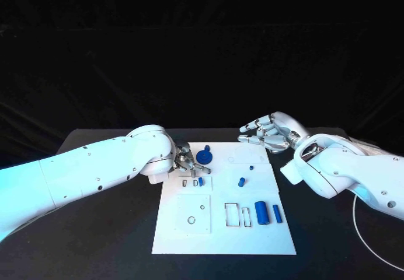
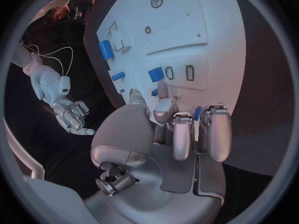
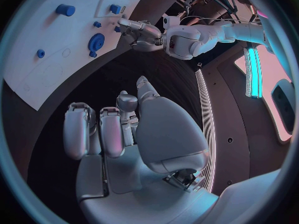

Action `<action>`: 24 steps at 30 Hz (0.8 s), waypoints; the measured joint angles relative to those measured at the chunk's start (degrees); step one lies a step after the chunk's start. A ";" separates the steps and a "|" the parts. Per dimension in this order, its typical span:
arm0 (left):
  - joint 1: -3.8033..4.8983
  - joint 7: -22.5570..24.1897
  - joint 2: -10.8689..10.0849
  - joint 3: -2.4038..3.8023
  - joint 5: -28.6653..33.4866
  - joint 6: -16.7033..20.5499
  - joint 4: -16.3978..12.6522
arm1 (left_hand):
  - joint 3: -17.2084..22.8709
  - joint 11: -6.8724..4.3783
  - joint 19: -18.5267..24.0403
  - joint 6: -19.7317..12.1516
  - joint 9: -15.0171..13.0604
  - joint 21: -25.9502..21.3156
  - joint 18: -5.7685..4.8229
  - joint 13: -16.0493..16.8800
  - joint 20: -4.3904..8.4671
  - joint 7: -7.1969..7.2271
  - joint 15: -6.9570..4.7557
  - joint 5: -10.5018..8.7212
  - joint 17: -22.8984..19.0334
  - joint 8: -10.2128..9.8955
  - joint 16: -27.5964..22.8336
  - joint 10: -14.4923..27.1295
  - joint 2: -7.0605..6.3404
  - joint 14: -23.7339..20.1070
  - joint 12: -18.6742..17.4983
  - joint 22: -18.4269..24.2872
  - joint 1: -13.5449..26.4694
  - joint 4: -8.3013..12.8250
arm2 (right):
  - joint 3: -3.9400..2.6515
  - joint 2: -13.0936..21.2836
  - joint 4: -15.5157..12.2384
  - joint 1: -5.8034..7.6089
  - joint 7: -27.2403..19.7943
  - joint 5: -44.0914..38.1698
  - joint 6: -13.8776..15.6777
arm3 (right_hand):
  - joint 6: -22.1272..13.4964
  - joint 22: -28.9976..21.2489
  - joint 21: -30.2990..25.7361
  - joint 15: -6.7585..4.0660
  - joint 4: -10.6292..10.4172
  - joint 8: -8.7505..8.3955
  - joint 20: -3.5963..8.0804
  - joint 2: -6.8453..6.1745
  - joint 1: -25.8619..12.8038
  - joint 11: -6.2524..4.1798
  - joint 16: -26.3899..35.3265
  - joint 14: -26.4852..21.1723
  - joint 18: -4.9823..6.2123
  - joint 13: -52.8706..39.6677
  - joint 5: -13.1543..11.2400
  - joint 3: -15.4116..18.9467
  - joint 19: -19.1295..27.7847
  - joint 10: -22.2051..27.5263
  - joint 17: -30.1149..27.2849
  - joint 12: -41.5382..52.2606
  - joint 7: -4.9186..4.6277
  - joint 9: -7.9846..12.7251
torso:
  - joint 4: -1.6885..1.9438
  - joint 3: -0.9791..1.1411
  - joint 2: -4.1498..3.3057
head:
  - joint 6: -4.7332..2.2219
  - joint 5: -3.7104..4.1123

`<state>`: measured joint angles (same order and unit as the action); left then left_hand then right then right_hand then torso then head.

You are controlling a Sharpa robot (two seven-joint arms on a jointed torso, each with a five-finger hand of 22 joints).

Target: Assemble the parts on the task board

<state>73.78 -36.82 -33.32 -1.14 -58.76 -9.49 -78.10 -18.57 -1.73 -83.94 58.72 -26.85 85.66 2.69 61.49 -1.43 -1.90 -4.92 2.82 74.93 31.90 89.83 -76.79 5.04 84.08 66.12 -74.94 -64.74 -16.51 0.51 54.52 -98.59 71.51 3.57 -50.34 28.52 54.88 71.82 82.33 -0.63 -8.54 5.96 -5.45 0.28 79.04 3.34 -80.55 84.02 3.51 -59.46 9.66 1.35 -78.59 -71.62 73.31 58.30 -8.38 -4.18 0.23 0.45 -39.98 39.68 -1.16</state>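
Note:
The white task board (image 1: 223,233) lies in the middle of the table. My left hand (image 1: 190,164) is over its far left part, fingertips (image 2: 163,92) well above the surface, beside a round blue part (image 1: 205,156). A sliver of blue (image 2: 197,113) shows between its fingers; whether it is held I cannot tell. A small blue part (image 1: 201,181) stands beside two empty slots just in front of that hand. My right hand (image 1: 264,133) hovers over the board's far right corner, fingers loosely bent and apart, holding nothing.
A blue block (image 1: 241,182) and a tiny blue piece (image 1: 251,167) sit mid-board. Two blue cylinders (image 1: 262,212) lie at the right edge beside empty rectangular slots (image 1: 232,214). A raised white plate (image 1: 192,214) with a hole covers the near left.

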 measured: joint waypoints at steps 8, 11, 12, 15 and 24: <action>0.00 -0.78 1.66 -0.21 -0.85 -2.35 1.56 | -0.32 0.00 0.00 -0.42 -0.71 0.00 0.01 0.09 0.00 0.00 0.00 0.00 -0.01 0.44 0.00 0.00 0.41 0.00 0.00 0.01 -0.41 0.01 | 0.00 -0.21 0.22 0.03 0.25 0.16 -0.19 | 0.00 -0.33 -0.23 0.00 -0.02 0.00 0.00 0.00 0.00 0.00 0.32 0.00 0.00 0.37 0.74 0.18 0.00 0.00 -0.25 -0.23 0.00 0.00 | 0.03 -0.04 -0.05 | 0.30 -0.04; -0.02 -0.96 2.28 -0.35 -1.02 -3.04 2.10 | -0.32 0.00 0.00 -0.42 -1.02 0.00 0.01 0.16 0.00 0.00 0.00 0.00 -0.01 0.67 0.00 0.00 0.47 0.00 0.00 0.01 -0.47 0.01 | 0.00 -0.32 0.28 0.03 0.33 0.18 -0.32 | 0.00 -0.38 -0.23 0.00 -0.01 0.00 0.00 0.00 0.00 0.12 0.32 0.00 0.00 0.47 1.12 0.31 0.00 0.12 -0.35 -0.45 0.00 0.06 | 0.03 -0.04 -0.05 | 0.44 -0.09; -0.03 -1.01 2.43 -0.39 -1.06 -3.24 2.27 | -0.31 0.00 0.00 -0.52 -1.15 0.00 0.01 0.16 0.00 0.11 0.00 0.00 -0.01 0.72 0.00 0.00 0.64 0.00 0.00 0.01 -0.64 0.01 | 0.01 -0.34 0.29 0.03 0.35 0.19 -0.37 | 0.00 -0.38 -0.23 0.00 -0.01 0.00 0.13 0.00 0.00 0.21 0.32 0.00 0.00 0.49 1.32 0.31 0.13 0.22 -0.35 -0.45 0.00 0.06 | 0.03 -0.04 -0.05 | 0.51 -0.10; -0.06 -1.15 2.84 -0.46 -1.16 -3.81 2.71 | -0.31 0.00 0.00 -0.83 -1.42 0.00 0.01 0.16 0.00 0.00 0.00 0.00 -0.01 0.94 0.00 0.00 0.86 0.00 0.00 0.01 -0.86 0.01 | 0.01 -0.42 0.34 0.03 0.41 0.21 -0.53 | 0.00 -0.38 -0.23 0.00 -0.01 0.00 0.22 0.00 0.00 0.01 0.32 0.00 -0.01 0.59 2.09 0.31 0.22 0.42 -0.42 -0.45 0.00 0.06 | 0.04 -0.04 -0.06 | 0.62 -0.12; -0.10 -1.45 3.53 -0.49 -1.33 -5.10 3.05 | -0.47 0.00 0.00 -1.23 -2.32 0.00 0.01 0.15 -0.01 0.00 0.00 0.00 -0.01 1.33 0.00 0.01 1.67 0.00 0.00 0.02 -1.67 0.17 | 0.01 -0.52 0.48 0.03 0.63 0.23 -1.11 | 0.00 -0.54 -0.44 0.00 0.15 0.23 0.09 0.00 0.00 0.01 0.55 0.00 0.00 0.76 2.44 0.46 0.34 0.42 -0.55 -0.56 0.00 0.10 | 0.08 0.00 -0.05 | 0.90 -0.13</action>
<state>73.68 -38.26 -29.79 -1.63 -60.09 -14.58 -75.05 -19.04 -1.73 -83.94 57.49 -29.17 85.65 2.70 61.64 -1.44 -1.91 -4.91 2.82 74.92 33.23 89.83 -76.78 6.71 84.08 66.12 -74.92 -66.41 -16.34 0.52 54.00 -98.11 71.54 4.20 -50.10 27.41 54.87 71.28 81.88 -0.63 -8.39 6.19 -5.36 0.28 79.04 3.35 -79.99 84.02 3.51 -58.70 12.10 1.81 -78.25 -71.20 72.76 57.74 -8.38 -4.07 0.31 0.45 -40.03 40.58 -1.30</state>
